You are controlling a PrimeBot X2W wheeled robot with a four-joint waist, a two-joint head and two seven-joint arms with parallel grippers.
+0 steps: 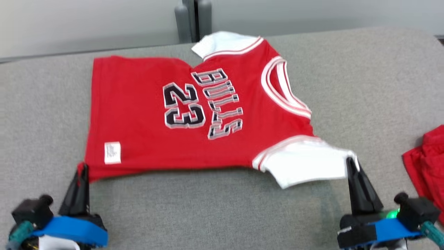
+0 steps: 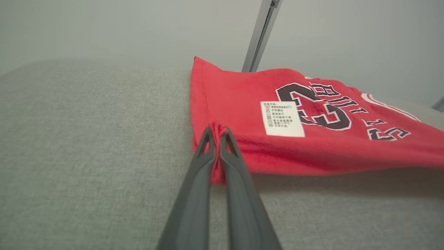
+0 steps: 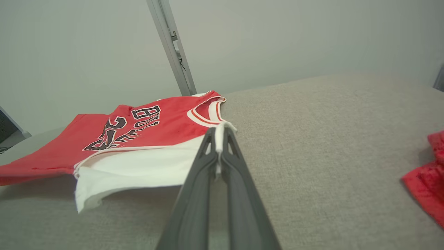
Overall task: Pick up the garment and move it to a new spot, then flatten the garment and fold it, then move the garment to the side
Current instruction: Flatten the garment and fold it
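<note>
The garment point(image 1: 145, 114) is a red jersey with white sleeves, "BULLS" and "23" printed on it, spread over the grey cloth table point(image 1: 215, 208). Its near edge hangs lifted off the table between my two grippers. My left gripper point(image 1: 83, 170) is shut on the red hem corner point(image 2: 217, 133) at the lower left. My right gripper point(image 1: 352, 163) is shut on the tip of the near white sleeve point(image 3: 219, 133). A white care label point(image 2: 281, 118) shows near the left corner. The far sleeve point(image 1: 222, 43) lies at the table's back edge.
A second red cloth point(image 1: 426, 166) lies at the table's right edge, also seen as red fabric point(image 3: 426, 177) in the right wrist view. A grey upright post point(image 1: 192, 19) stands behind the table against a pale wall.
</note>
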